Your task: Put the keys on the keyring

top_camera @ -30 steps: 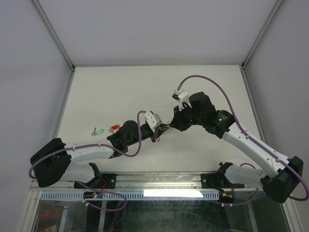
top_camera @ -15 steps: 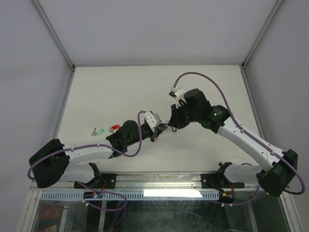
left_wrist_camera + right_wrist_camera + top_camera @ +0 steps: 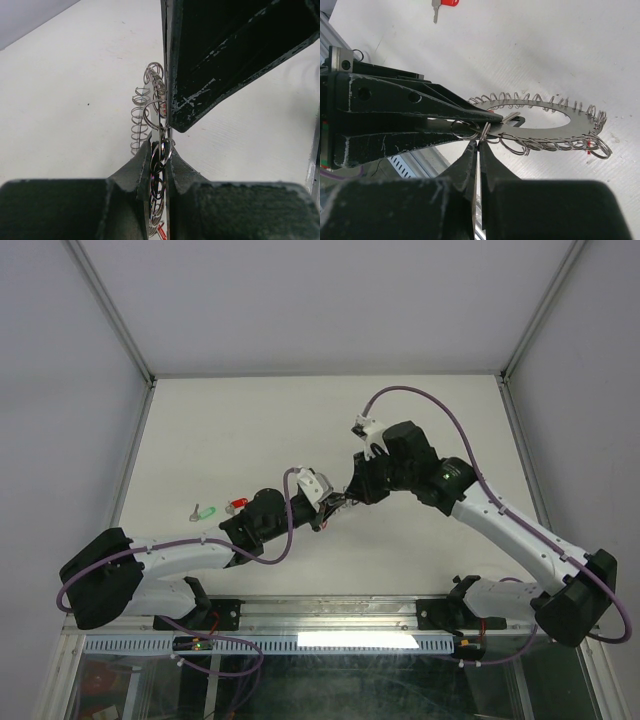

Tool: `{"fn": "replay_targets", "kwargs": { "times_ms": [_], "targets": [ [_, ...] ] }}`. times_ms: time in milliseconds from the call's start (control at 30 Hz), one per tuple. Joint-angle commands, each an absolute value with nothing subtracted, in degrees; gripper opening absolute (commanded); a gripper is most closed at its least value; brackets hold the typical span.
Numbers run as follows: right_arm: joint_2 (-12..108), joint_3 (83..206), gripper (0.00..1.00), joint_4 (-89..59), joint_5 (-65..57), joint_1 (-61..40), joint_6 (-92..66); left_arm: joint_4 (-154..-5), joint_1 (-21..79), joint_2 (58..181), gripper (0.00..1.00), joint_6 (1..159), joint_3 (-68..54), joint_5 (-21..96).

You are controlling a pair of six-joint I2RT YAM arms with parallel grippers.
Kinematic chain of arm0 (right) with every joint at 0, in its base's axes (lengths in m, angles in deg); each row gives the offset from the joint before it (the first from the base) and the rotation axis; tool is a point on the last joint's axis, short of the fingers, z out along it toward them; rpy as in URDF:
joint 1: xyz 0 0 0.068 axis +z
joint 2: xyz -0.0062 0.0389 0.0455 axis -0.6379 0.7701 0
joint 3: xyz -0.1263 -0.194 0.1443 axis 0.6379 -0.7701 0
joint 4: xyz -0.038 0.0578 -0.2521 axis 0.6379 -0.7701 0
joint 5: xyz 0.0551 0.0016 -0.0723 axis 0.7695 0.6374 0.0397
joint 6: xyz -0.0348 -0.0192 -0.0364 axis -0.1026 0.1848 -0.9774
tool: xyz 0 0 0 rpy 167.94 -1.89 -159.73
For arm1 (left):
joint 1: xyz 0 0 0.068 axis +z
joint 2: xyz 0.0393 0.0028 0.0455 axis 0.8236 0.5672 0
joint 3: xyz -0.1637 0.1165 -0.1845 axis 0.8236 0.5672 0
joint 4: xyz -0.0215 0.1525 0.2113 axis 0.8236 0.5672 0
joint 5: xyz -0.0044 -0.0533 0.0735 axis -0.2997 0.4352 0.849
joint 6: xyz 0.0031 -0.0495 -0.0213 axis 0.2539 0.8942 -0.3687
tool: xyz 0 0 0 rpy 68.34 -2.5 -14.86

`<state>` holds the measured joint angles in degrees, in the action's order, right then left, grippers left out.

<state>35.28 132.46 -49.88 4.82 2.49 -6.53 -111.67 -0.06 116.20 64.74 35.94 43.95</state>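
While left end effector (image 3: 160,150) clamps the keyring (image 3: 580,125), right end effector (image 3: 478,145) closed at its fringe.

Whole right arm (image 3: 500,525) is almost still, just nudging right gripper (image 3: 344,499) slightly closer to left gripper (image 3: 327,512) at the keyring (image 3: 577,125).

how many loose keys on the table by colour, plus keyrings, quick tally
red key: 1
green key: 1
keyring: 1
total: 3
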Motion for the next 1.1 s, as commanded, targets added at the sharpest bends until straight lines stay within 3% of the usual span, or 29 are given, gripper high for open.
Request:
{"fn": "replay_targets", "kwargs": {
  "times_ms": [0,767,1067],
  "targets": [
    [31.90,133.56,0.00,-42.87,4.25,2.72,-5.93,-111.46,-0.01,115.53,0.00,64.09,35.05,44.44],
    [28.82,123.55,0.00,-29.25,-1.34,2.91,-8.76,-112.82,-0.56,117.43,0.00,64.77,33.98,40.97],
    [31.83,126.96,0.00,-36.74,0.52,3.10,-9.58,-109.51,-0.54,117.39,0.00,63.97,33.11,44.91]
  ]
}}
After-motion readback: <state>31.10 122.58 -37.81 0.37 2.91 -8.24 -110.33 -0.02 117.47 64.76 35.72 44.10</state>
